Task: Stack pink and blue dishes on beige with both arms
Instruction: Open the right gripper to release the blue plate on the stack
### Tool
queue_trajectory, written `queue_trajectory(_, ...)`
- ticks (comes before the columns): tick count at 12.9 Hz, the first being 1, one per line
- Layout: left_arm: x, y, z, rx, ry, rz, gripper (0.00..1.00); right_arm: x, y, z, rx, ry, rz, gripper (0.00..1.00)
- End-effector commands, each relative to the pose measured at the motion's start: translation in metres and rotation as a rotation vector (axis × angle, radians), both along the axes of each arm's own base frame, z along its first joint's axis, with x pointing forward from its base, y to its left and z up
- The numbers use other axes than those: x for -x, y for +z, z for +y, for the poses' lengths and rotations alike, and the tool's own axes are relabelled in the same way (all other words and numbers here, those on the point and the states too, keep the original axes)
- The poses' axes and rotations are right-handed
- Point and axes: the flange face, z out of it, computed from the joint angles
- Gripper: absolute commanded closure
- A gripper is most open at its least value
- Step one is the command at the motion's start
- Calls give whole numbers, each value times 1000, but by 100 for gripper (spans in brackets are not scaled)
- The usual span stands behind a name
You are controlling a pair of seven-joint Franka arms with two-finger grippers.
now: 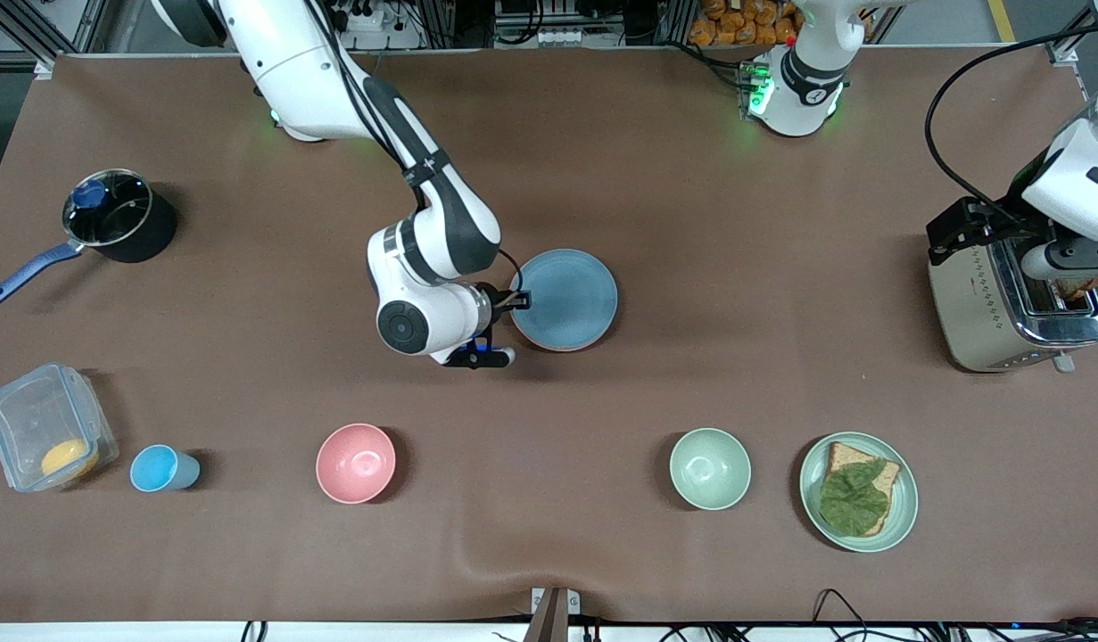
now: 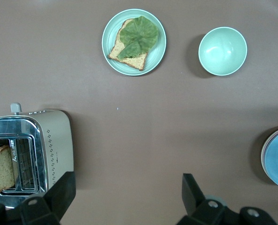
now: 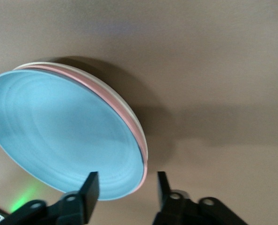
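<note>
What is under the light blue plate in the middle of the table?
Under the flat round light blue plate only edges show: a pale pink plate and, beneath it, a cream-beige plate. Their faces are covered.

Robotics lab, staged as kitchen: two arms' bases bolted along a brown-covered desk (image 1: pixel 691 223), aluminium framing and cables at its edge, toaster (image 1: pixel 1003 303), pot (image 1: pixel 120 218), bowls set out.

The desk (image 1: pixel 691 178) is covered by a matte brown sheet, which is wrinkled slightly at the edge nearest the front camera. Soft shadows are cast beside the objects standing on it. Along the desk's top edge in the front view, aluminium framing (image 1: pixel 459 22), cables and power strips (image 1: pixel 370 18) are seen. A grey floor (image 1: pixel 950 18) with a yellow line (image 1: pixel 1002 18) is visible there.
</note>
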Motion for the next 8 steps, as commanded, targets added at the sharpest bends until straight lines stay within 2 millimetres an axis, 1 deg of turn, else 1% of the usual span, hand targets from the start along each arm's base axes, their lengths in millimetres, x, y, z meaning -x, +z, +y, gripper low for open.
queue_trajectory(1,10,6,1,34,-17,7,0,-25,36,-51,-19,-45,75,0)
queue_trajectory(3,10,7,7,59,1,7,0,-46,59,-98,-29,-89,86,0)
queue_trajectory(4,11,8,7,59,1,5,0,-54,70,-118,-12,-99,62,0)
queue_trajectory(6,11,7,6,58,-2,8,0,-67,93,-157,60,-98,-4,0)
queue_trajectory(7,13,9,5,58,-2,4,0,-75,107,-183,86,-111,-32,0)
queue_trajectory(8,13,10,5,59,-1,4,0,-77,118,-204,114,-116,-40,0)
